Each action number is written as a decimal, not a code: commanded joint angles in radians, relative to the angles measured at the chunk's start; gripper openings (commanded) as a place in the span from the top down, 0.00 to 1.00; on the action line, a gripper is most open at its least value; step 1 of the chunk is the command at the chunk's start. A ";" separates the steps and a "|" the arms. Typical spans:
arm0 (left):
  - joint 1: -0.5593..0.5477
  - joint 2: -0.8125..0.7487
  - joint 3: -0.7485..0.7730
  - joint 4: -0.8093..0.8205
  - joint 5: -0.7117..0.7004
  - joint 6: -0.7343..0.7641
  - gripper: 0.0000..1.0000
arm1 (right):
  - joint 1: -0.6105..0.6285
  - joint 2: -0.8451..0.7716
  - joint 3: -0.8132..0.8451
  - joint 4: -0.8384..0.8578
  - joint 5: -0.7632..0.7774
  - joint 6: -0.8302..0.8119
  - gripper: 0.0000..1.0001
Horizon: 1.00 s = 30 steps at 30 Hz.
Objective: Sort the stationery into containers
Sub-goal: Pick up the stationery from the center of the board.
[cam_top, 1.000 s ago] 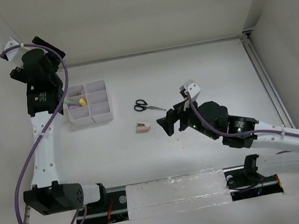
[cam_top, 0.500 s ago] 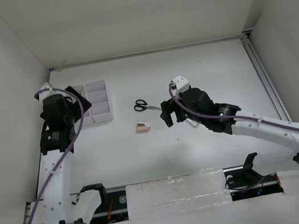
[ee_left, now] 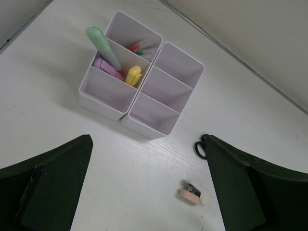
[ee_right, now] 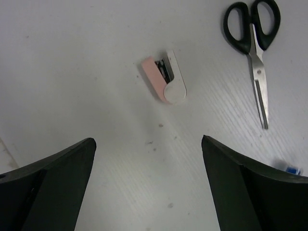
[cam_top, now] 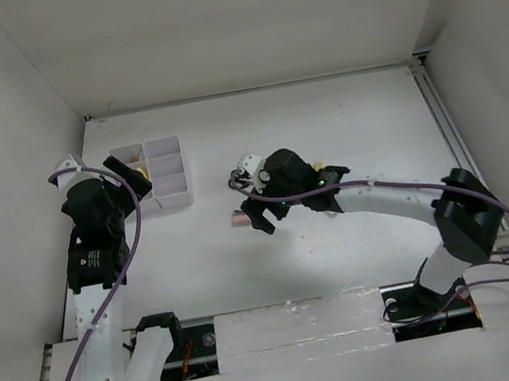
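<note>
The white organiser tray (cam_top: 169,174) stands at the far left. In the left wrist view the tray (ee_left: 144,126) holds a green highlighter (ee_left: 103,47), a yellow one (ee_left: 133,75), a purple one (ee_left: 107,68) and thin pens (ee_left: 140,46). The pink-white mini stapler (cam_top: 240,218) lies on the table, also in both wrist views (ee_left: 192,196) (ee_right: 165,82). The black-handled scissors (ee_right: 252,33) lie just beyond it. A blue-capped tube's tip (ee_right: 290,169) shows at the right edge. My right gripper (cam_top: 256,212) (ee_right: 148,140) is open and empty just right of the mini stapler. My left gripper (cam_top: 130,171) (ee_left: 147,139) is open and empty beside the tray.
White walls close in the table on the left, back and right. A metal rail (cam_top: 451,131) runs along the right side. The right arm (cam_top: 384,199) stretches across the table's middle. The tray's right three compartments (ee_left: 166,86) hold nothing.
My right gripper has moved down and a little left towards the mini stapler and scissors. My left gripper has come lower and nearer, to the tray's left edge.
</note>
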 commanded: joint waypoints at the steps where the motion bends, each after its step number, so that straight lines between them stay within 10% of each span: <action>1: 0.002 -0.023 0.015 0.027 -0.021 -0.012 0.00 | -0.018 0.148 0.173 -0.051 -0.098 -0.084 0.03; 15: 0.002 -0.013 0.015 0.027 0.012 -0.003 0.00 | -0.050 0.513 0.500 -0.269 -0.065 -0.176 0.10; 30: 0.002 -0.013 0.015 0.027 0.012 0.006 0.00 | -0.006 0.612 0.481 -0.272 0.001 -0.167 0.31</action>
